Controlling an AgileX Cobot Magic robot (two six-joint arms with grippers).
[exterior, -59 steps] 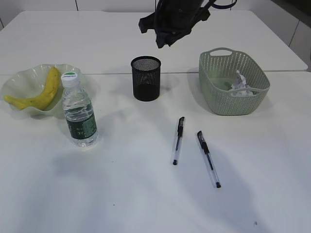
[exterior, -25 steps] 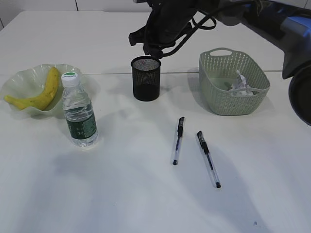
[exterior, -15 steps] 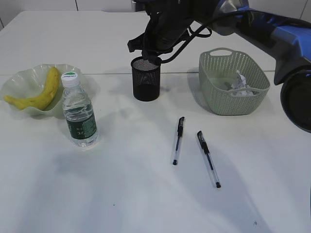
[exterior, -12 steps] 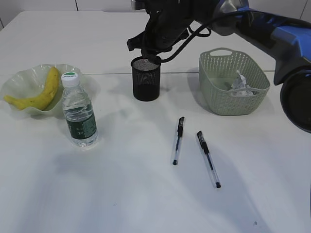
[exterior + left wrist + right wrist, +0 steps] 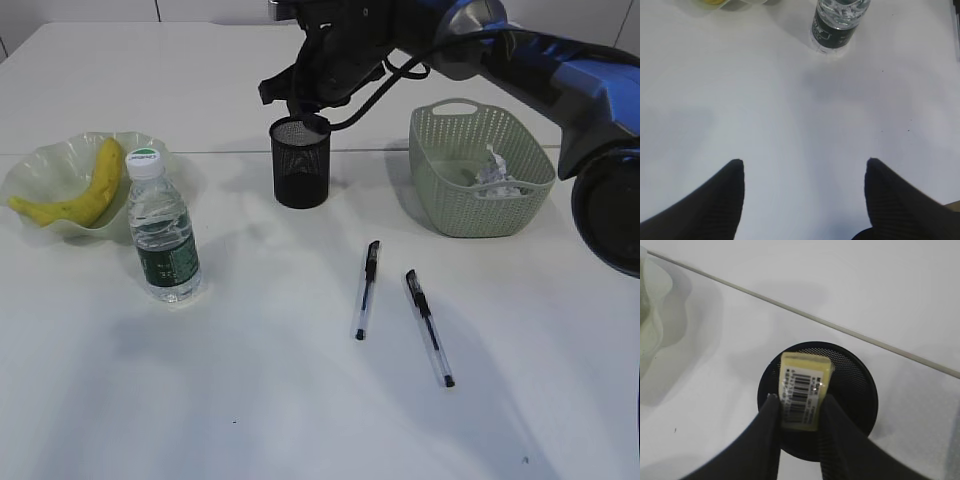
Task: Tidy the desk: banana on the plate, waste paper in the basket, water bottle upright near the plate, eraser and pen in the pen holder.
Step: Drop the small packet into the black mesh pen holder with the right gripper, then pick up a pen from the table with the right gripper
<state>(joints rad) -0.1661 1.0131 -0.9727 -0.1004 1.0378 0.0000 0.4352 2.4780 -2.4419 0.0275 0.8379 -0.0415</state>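
1. Done: yellow banana [image 5: 72, 196] on pale green scalloped plate [image 5: 40, 165]; clear water bottle [image 5: 162, 230] upright beside plate; crumpled paper [image 5: 495, 172] in green woven basket [image 5: 478, 180].
2. Right gripper [image 5: 799, 407]: jaws clamp yellow barcoded eraser [image 5: 803, 390] directly above black mesh pen holder [image 5: 852, 390]; release pending.
3. Left gripper [image 5: 802, 172]: jaws spread, empty, over white table [image 5: 790, 110].
4. Left: two black-capped pens [image 5: 367, 287], in front of holder.

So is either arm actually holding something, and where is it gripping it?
Yes. The right gripper pinches the eraser by its two long sides, above the pen holder. The left gripper is open, holding nothing.
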